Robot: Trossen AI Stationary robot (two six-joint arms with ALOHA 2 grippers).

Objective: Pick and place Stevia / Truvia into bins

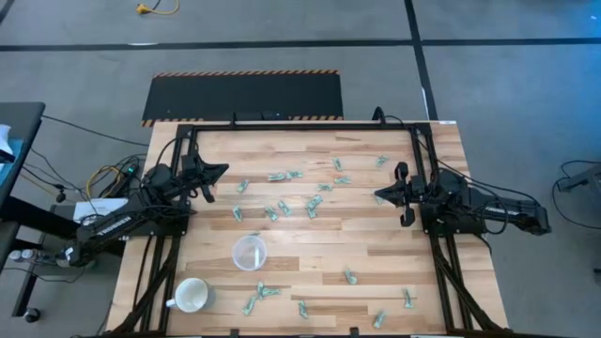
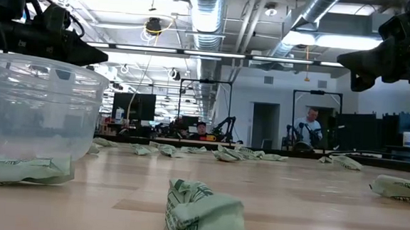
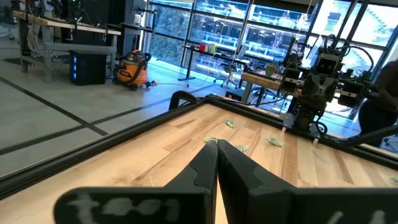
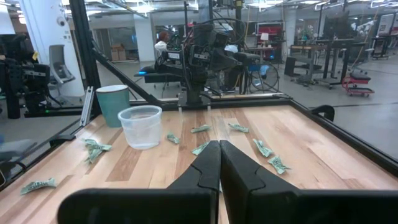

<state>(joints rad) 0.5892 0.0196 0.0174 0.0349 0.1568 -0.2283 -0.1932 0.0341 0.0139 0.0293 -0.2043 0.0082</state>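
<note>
Several pale green and white Stevia sachets [image 1: 286, 207] lie flat and scattered over the wooden table [image 1: 394, 253], most in the far middle, some near the front edge [image 1: 258, 299]. The bin, a clear plastic cup [image 1: 249, 253], stands upright left of centre; it shows too in the right wrist view [image 4: 142, 126]. My left gripper [image 1: 222, 170] is shut and level above the table's far left side. My right gripper [image 1: 379, 195] is shut and level above the right side. Neither has anything between its fingers.
A teal handled mug [image 1: 192, 296], white inside, stands at the near left corner, in front of the cup. Black frame rails [image 1: 300, 126] run along the table's far edge and both sides. Bare wood lies between the cup and the right arm.
</note>
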